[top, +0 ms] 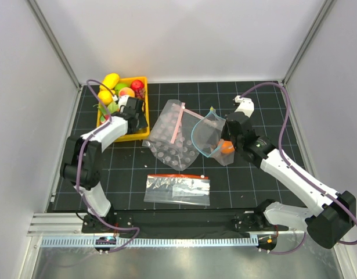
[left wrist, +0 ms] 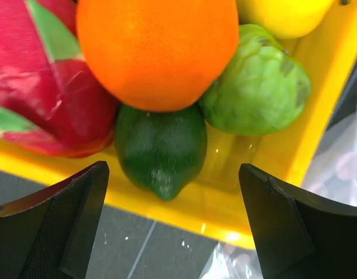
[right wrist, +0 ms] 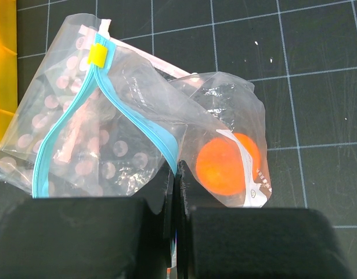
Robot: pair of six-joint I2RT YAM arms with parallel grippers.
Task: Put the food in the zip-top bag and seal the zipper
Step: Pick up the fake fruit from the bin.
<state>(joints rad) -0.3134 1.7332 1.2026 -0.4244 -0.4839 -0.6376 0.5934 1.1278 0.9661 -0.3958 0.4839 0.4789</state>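
The clear zip-top bag (top: 212, 139) stands open, its light-blue zipper (right wrist: 137, 119) forming a loop with a yellow slider (right wrist: 97, 54). An orange fruit (right wrist: 222, 165) lies inside it by the white label. My right gripper (right wrist: 177, 174) is shut on the bag's zipper rim and holds it up; it also shows in the top view (top: 229, 136). My left gripper (left wrist: 172, 215) is open and empty over the near rim of the yellow bin (top: 144, 104), facing a dark green fruit (left wrist: 161, 148), an orange (left wrist: 158, 49), a red dragon fruit (left wrist: 42, 87) and a light green fruit (left wrist: 256, 87).
A dotted clear bag with a pink strip (top: 172, 136) lies between the bin and the held bag. A flat clear bag with a red-orange strip (top: 177, 189) lies near the front. White walls close in the black gridded mat (top: 132, 168).
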